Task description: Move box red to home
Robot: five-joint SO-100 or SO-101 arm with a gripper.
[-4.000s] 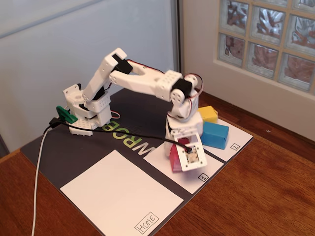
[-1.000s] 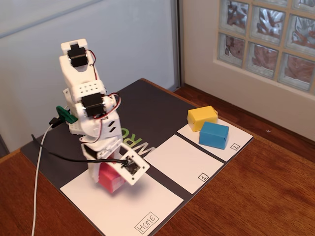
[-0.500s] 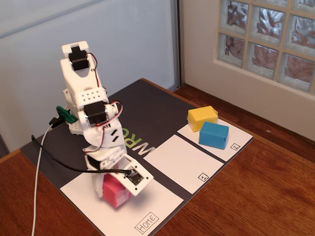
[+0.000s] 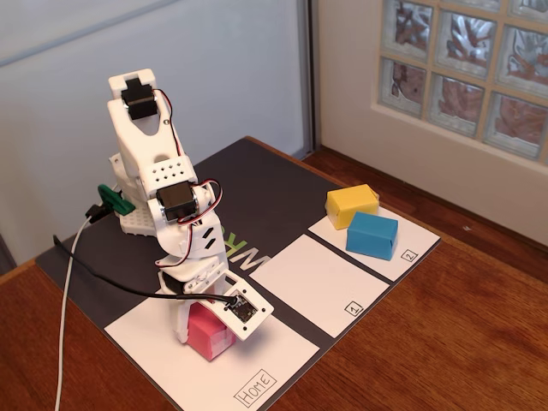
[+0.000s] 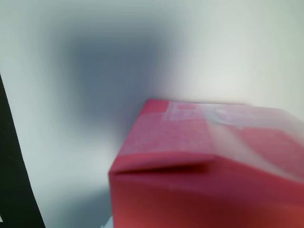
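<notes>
- Fixed view showed the claw [image 4: 208, 332] clamped around the red box [image 4: 211, 334], low over home [image 4: 265, 338].
- Folded paper: likely light, crushable; side walls suited gripping.

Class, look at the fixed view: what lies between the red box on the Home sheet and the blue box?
In the fixed view, between the red box and the blue box lies only the empty white sheet marked 1, bordered by dark mat strips.

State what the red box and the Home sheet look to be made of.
The red box looks like folded matte paper or thin card: a tucked flap seam and a taped patch show in the wrist view. The Home sheet appears to be plain white paper, flat and matte, with a handwritten boxed label.
</notes>
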